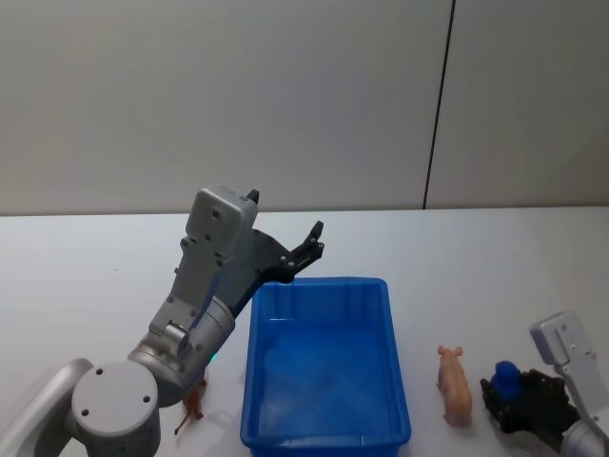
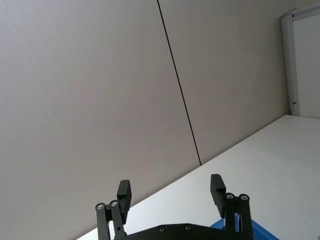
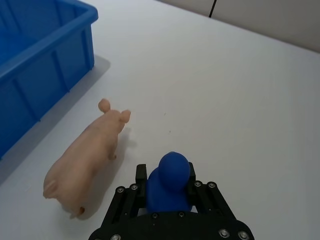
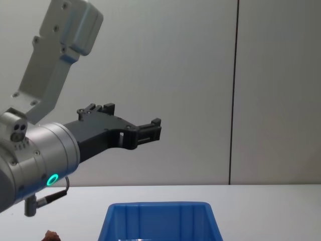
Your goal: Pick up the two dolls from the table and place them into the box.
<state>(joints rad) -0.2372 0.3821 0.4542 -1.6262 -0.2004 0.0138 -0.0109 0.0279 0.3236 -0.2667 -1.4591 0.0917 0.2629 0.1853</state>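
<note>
Hovering above the far left corner of the bright blue box [image 1: 392, 354], my left gripper [image 1: 304, 251] has its black fingers spread wide with nothing between them. My right gripper [image 3: 167, 174] is low over the smooth white table [image 1: 495, 267], pinching a rounded blue toy [image 3: 173, 161] (more of its shape I cannot make out). A glossy pink pig [image 1: 455, 386] lies on the table between that gripper and the ribbed plastic box. A small reddish-brown toy [image 1: 193, 407] sits just beside the box's left wall.
</note>
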